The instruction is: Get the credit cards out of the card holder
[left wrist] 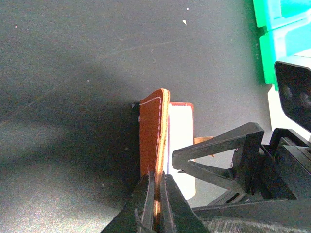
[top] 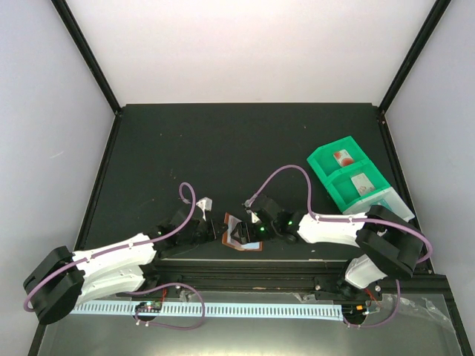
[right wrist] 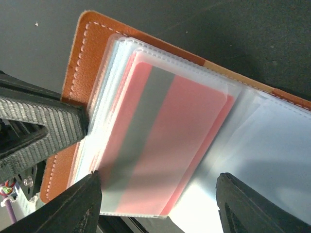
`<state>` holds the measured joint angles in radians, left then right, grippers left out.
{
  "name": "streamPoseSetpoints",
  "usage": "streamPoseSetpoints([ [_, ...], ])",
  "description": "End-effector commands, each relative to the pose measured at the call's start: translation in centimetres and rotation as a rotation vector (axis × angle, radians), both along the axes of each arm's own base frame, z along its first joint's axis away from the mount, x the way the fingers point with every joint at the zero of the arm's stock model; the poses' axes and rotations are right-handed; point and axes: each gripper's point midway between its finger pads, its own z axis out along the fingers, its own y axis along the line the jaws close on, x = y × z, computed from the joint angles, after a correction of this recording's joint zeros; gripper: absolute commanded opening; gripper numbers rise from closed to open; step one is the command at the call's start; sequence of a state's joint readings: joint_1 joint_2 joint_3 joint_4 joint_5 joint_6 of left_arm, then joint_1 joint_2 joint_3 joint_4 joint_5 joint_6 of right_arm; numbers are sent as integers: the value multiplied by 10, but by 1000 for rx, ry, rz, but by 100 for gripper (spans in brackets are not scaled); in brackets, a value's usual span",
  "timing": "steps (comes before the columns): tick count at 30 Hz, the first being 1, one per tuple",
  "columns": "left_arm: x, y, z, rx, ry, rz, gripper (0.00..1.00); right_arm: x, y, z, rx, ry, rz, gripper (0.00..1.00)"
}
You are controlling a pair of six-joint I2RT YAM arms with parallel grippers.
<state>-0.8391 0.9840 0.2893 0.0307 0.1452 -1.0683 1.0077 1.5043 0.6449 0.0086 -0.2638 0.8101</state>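
Observation:
The brown leather card holder (top: 239, 234) lies open near the table's front edge between my two grippers. My left gripper (left wrist: 158, 178) is shut on the holder's (left wrist: 151, 128) leather flap and holds it on edge. In the right wrist view the clear pockets hold a pink card with a grey stripe (right wrist: 160, 141). My right gripper (right wrist: 159, 175) is open, its fingers either side of that pocket. In the top view the left gripper (top: 213, 226) and right gripper (top: 252, 226) flank the holder. A white card with a red mark (top: 343, 157) and a greyish card (top: 362, 185) lie in the green tray.
The green compartmented tray (top: 326, 172) stands at the right of the table, and its corner shows in the left wrist view (left wrist: 272, 29). The right gripper's fingers (left wrist: 214, 153) sit close beside the left gripper. A black frame rail runs along the table's front edge.

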Motion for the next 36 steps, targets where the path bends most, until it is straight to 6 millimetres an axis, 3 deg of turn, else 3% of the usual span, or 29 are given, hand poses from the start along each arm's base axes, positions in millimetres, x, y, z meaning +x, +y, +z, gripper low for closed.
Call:
streamPoseSetpoints([
  [1,5,-5,12,-25,-21,5,2,5,-5,-4,-38,-15,-18,65],
  [6,6,-4,12,-25,-21,12,2,4,-12,1,-44,-27,-34,64],
  [12,6,-4,9,-24,-7,28,2,1,0,20,33,5,-24,70],
  [23,8,-3,9,-24,-2,42,2,0,9,9,21,47,-12,77],
  [30,7,-2,9,-22,-4,40,1,-1,6,-1,-5,67,-16,73],
  [36,7,-1,9,-19,-4,46,2,3,-8,0,-54,21,-45,69],
])
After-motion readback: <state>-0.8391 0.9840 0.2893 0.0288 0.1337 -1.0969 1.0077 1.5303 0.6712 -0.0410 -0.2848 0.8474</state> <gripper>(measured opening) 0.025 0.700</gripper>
